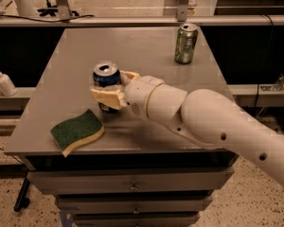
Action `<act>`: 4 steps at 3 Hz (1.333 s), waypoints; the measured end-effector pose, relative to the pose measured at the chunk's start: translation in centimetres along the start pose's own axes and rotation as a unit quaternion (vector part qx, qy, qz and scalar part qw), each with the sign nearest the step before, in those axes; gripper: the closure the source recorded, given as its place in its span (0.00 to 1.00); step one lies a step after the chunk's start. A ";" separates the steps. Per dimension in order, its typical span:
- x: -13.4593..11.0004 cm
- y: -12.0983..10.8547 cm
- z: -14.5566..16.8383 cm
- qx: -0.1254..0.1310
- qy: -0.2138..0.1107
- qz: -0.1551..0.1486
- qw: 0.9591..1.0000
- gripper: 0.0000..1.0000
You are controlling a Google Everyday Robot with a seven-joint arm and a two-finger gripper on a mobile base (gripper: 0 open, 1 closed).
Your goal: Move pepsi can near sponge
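A green can (186, 43) stands upright near the far right corner of a grey table (66, 79) with drawers (132, 186) under its top. A white pump bottle (3, 82) stands on a ledge to the left, and the floor (248, 200) is speckled

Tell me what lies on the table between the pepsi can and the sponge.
Nothing: in the camera view only bare table separates the sponge from the pepsi can, which the end effector grips.
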State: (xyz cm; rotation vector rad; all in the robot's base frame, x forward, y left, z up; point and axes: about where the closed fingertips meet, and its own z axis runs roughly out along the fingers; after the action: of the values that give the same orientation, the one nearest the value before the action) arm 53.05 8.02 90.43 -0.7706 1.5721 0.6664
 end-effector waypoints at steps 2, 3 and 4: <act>-0.2 1.0 0.5 -0.012 0.001 0.004 1.000 0.59; -0.2 1.2 0.5 -0.013 0.002 0.002 1.000 0.36; -0.2 1.2 0.6 -0.012 0.001 0.001 1.000 0.13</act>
State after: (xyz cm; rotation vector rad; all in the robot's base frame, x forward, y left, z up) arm 52.50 9.25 90.58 -0.7881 1.5695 0.6859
